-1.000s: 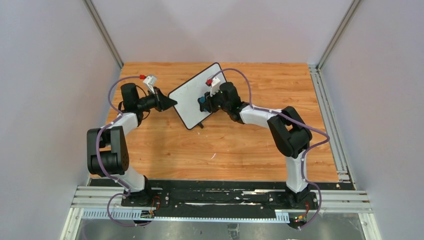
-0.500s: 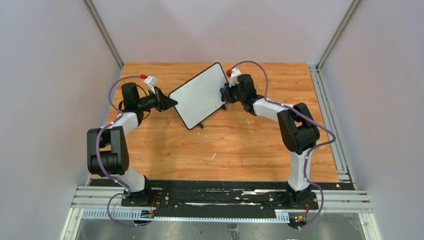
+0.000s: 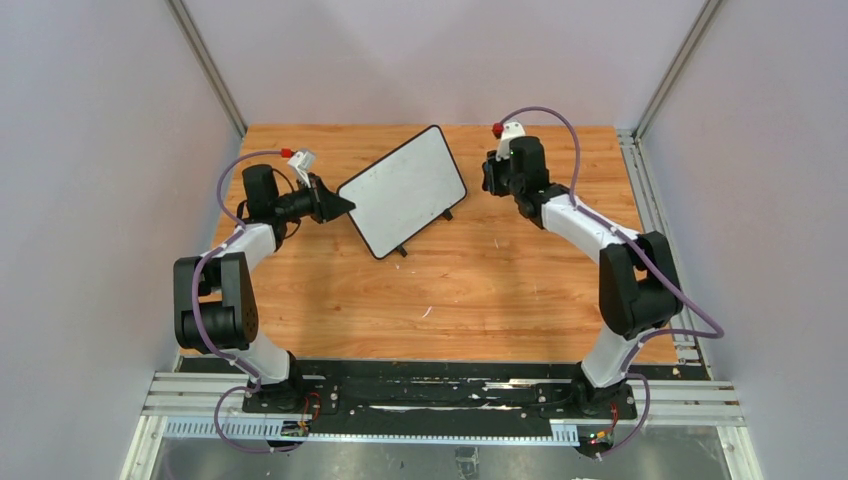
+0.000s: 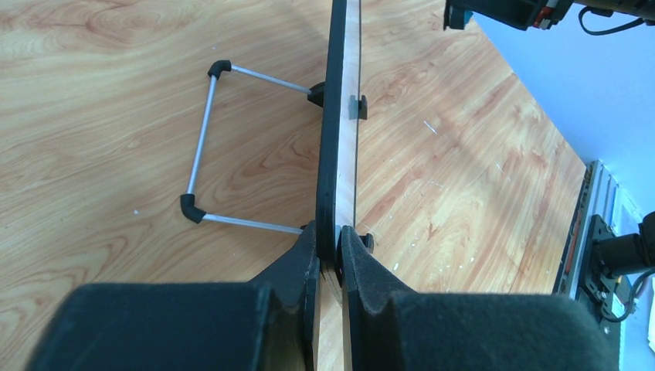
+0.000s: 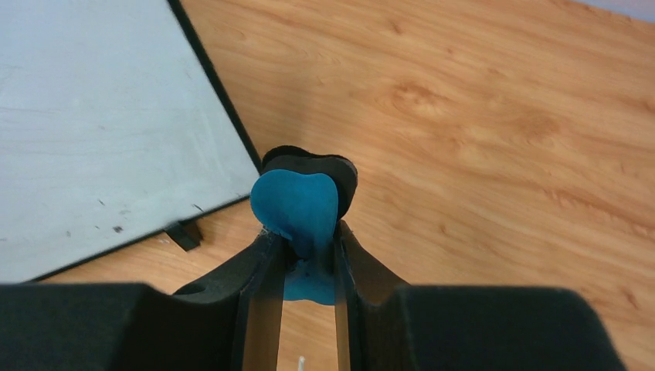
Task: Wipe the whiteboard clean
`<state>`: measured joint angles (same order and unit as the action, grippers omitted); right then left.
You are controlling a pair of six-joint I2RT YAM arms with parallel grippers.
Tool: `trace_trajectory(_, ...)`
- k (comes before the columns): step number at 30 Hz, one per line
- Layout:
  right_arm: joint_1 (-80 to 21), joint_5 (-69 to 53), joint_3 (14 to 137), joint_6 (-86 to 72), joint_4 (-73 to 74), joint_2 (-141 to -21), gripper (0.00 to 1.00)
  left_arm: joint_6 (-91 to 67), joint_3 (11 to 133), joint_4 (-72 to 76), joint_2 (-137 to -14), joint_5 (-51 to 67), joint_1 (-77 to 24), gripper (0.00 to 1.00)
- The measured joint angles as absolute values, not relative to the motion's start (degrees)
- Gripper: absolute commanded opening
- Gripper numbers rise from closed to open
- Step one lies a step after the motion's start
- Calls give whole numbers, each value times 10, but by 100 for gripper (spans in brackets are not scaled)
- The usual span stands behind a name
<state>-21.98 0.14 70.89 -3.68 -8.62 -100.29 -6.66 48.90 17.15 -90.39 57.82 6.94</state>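
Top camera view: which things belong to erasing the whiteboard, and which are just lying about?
In the job:
whiteboard, propped on its wire stand
left hand, clamped on the board's edge
blue eraser, gripped in the right hand, clear of the board

Lying about:
small white scrap on the wooden table

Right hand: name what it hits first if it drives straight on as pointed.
Probably the wooden table, its blue eraser leading; the whiteboard lies off to the side.

whiteboard [image 4: 333,116] edge-on in left wrist view, top cut off, eraser [image 5: 296,205] base hidden inside right pincer [image 5: 305,236]
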Motion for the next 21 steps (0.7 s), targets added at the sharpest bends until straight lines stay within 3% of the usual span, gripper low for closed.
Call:
trace_trajectory(10, -129, 16, 614, -76, 4, -962, 1, -56, 496, 152, -904, 580, 69, 0)
trace_trajectory(21, -66, 62, 620, -106, 111, -969, 1, -53, 503, 144, -909, 582, 70, 0)
